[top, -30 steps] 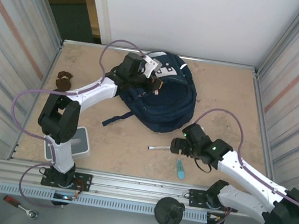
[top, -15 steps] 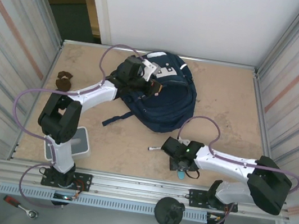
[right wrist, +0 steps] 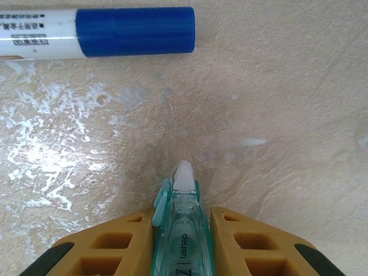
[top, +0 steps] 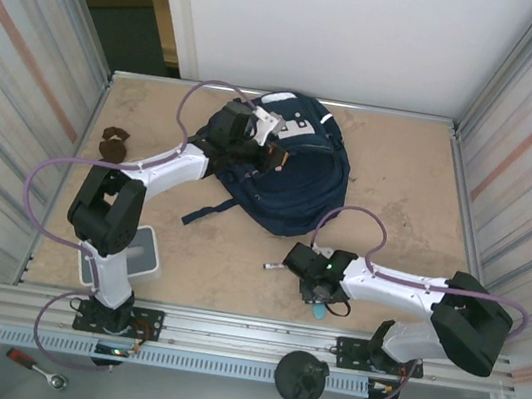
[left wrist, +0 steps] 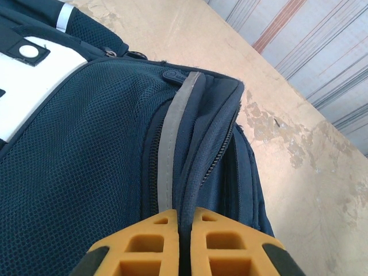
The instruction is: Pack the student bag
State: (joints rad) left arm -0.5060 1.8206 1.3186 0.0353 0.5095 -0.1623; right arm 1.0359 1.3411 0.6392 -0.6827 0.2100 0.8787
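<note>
The student bag (top: 295, 179), a big navy backpack with a white patch, lies at the back middle of the table. My left gripper (top: 275, 152) is shut on a fold of its navy fabric beside the zipper and grey stripe (left wrist: 167, 155), the orange fingertips (left wrist: 155, 230) pinching the edge. Near the front, my right gripper (top: 319, 299) is down on the table, its fingers shut against both sides of a teal correction tape (right wrist: 183, 230), whose white tip points away from me. A white marker with a blue cap (right wrist: 135, 31) lies just beyond it.
The marker (top: 278, 264) lies left of the right gripper. A bag strap (top: 208, 213) trails toward the front left. A brown object (top: 111, 142) sits at the left edge, a white-and-grey box (top: 140, 259) by the left arm's base. Corrugated walls close both sides.
My right arm swung left and down to the teal correction tape, and its jaws closed from wide open onto it. The left gripper kept its hold on the bag.
</note>
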